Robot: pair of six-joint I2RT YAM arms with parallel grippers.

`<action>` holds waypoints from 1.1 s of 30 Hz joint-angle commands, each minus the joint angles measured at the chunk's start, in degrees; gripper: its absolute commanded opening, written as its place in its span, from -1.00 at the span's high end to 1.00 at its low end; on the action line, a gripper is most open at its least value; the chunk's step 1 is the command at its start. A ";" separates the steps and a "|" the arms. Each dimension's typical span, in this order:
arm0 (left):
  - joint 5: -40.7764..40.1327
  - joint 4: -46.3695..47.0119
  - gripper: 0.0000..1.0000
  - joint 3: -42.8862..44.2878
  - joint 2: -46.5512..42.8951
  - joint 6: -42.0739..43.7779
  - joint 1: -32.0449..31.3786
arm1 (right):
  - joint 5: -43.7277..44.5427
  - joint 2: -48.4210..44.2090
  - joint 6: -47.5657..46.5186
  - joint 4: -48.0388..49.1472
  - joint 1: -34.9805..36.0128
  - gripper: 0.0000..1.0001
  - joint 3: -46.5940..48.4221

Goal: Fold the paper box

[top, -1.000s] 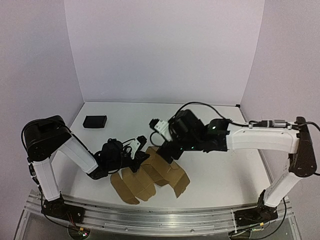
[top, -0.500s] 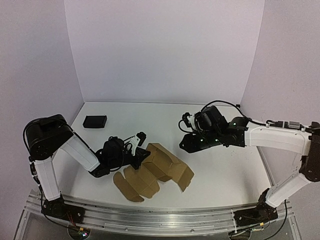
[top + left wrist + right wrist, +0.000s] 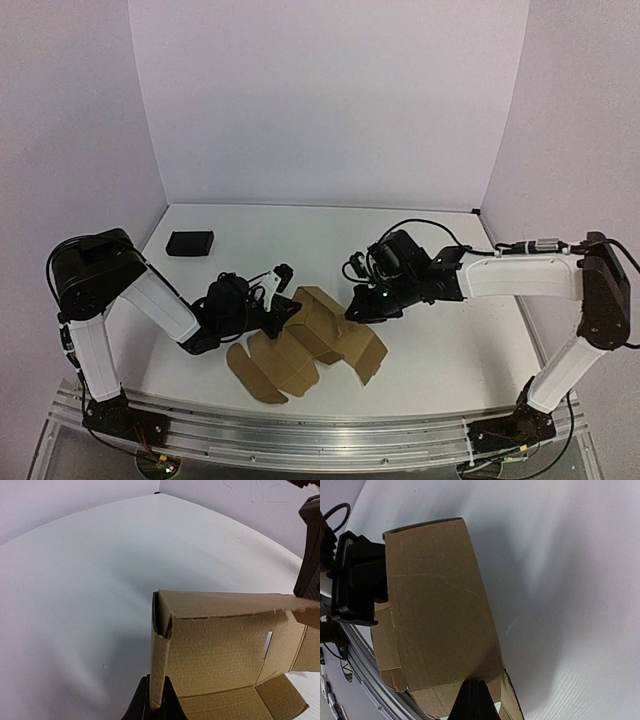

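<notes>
- Right gripper (image 3: 358,306) has swung back to the paper box (image 3: 322,338), clenched shut against its raised panel.
- Left gripper (image 3: 289,313) pinches the box's upright wall, on the table (image 3: 455,350), near-middle.

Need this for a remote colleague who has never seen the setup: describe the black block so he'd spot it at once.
Start at the white table and look to its far left corner. There lies the block, flat and alone. Unlike the brown box near the front, it is black, small and rectangular, and nothing touches it.
</notes>
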 commanded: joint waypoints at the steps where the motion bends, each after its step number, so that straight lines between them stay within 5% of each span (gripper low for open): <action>1: 0.15 1.08 1.00 0.51 -0.75 -0.10 0.28 | -3.68 2.41 1.08 4.08 0.64 1.00 2.11; 17: -4.45 -2.48 1.00 2.53 -0.65 -1.79 1.61 | 3.53 2.57 4.97 5.17 1.54 1.00 2.41; 25: -6.57 -3.51 1.00 4.97 -0.71 -1.68 3.44 | 14.19 -2.23 14.10 -1.84 12.36 1.00 -0.88; 33: -5.60 -4.94 1.00 5.89 -1.96 -5.25 3.46 | 22.25 4.18 16.42 7.99 14.44 1.00 -5.09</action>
